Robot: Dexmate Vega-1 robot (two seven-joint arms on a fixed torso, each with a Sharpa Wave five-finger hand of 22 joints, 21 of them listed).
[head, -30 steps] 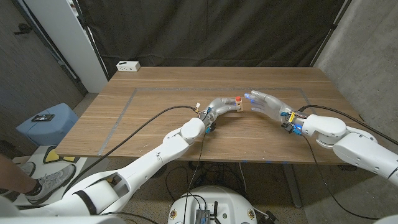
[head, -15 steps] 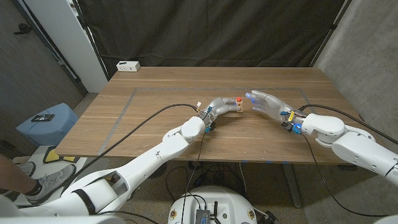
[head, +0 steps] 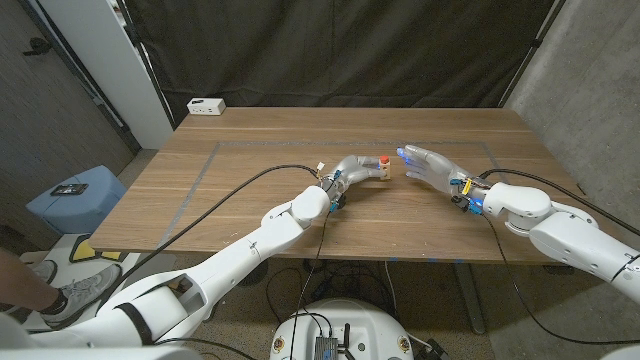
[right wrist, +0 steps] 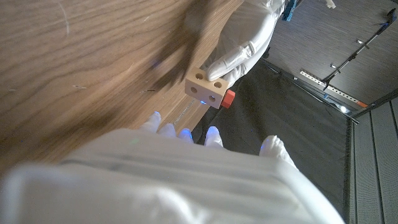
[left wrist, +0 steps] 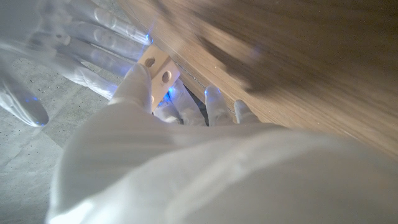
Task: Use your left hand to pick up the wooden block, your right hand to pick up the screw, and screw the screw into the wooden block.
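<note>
Already the left hand (head: 352, 170) holds the wooden block (head: 383, 171) raised over the middle of the tabletop (head: 240, 190), a red screw (head: 382, 159) seated in its far side. Just right of it the right hand (head: 428, 166) has its fingers spread, holding nothing, so the pickups look done, with perhaps final tightening left.

Even overhead light falls on the wooden table (head: 250, 190) against a dark curtain (head: 340, 50). Both wrist views are soft and blurred up close, the white hands overexposed, with blue glow at the fingertips (right wrist: 184, 132).
</note>
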